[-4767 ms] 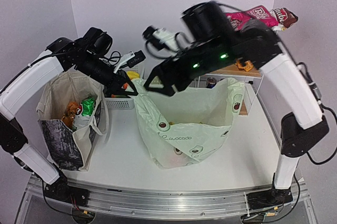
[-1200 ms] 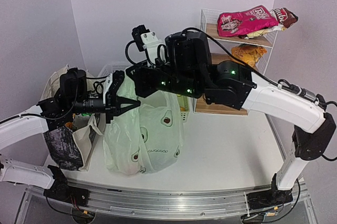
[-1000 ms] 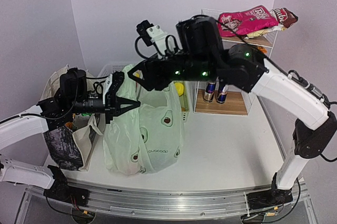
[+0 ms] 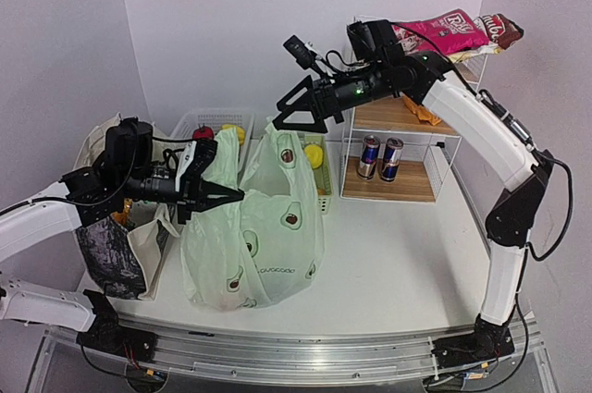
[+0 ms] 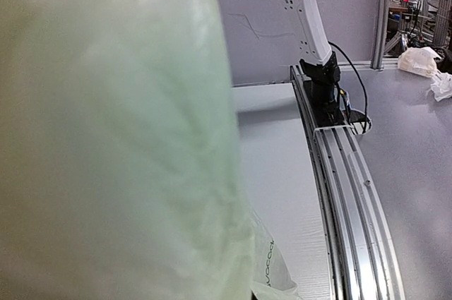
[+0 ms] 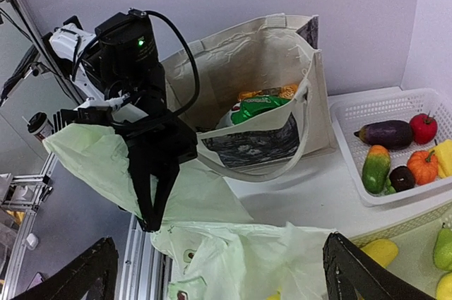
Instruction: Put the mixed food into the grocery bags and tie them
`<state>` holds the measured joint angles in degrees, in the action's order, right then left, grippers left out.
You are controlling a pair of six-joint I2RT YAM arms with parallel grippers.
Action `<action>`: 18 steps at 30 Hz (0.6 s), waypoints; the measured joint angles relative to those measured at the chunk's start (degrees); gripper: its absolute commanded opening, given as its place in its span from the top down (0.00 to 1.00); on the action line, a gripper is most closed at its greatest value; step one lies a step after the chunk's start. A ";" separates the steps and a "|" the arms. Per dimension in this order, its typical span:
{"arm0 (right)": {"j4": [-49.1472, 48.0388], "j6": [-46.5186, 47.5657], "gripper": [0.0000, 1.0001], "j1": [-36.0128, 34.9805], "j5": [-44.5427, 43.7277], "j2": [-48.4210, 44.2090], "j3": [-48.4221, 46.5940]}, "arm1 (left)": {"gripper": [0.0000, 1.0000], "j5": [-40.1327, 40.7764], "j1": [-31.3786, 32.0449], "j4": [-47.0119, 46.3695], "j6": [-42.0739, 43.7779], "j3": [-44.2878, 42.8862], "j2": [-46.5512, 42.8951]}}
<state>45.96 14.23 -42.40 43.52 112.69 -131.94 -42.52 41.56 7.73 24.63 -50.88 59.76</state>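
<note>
The pale-green avocado plastic bag point(image 4: 254, 236) stands at the table's middle-left. My left gripper point(image 4: 231, 194) is shut on its left handle, holding it up. In the left wrist view the bag point(image 5: 106, 138) fills the left half of the frame and hides my fingers. The bag's right handle point(image 4: 277, 143) stands loose. My right gripper point(image 4: 301, 120) hovers just above it, open and holding nothing. The beige canvas tote point(image 4: 111, 227) sits at the left with green and orange snack packets point(image 6: 263, 102) inside. The right wrist view shows the left gripper point(image 6: 152, 201) pinching the plastic bag point(image 6: 240, 258).
A white slotted basket point(image 6: 346, 152) of toy vegetables stands behind the bags, with a green basket point(image 4: 319, 180) of yellow fruit beside it. At the right a wire shelf point(image 4: 407, 116) holds two drink cans point(image 4: 381, 157), with a pink snack packet point(image 4: 435, 32) on top.
My right gripper has opened fully and drawn back, away from the bag's top. The right handle now stands free. The left gripper stays shut in place.
</note>
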 measured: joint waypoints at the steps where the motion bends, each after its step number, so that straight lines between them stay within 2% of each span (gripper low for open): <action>1: -0.49 -0.11 0.02 -0.20 0.54 0.17 0.20 | 1.00 -0.01 0.00 0.13 0.02 -0.27 0.04; 16: -3.50 3.18 0.04 -1.26 -0.67 0.89 7.58 | 1.00 -0.76 -0.04 1.46 0.02 -1.28 0.07; 18: -3.68 3.69 0.14 -1.26 -1.19 0.89 8.31 | 1.00 -0.86 -0.04 1.46 0.01 -1.28 0.07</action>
<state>42.28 17.92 -43.66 42.33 113.58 -123.63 -43.38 41.52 9.19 24.64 -52.16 59.83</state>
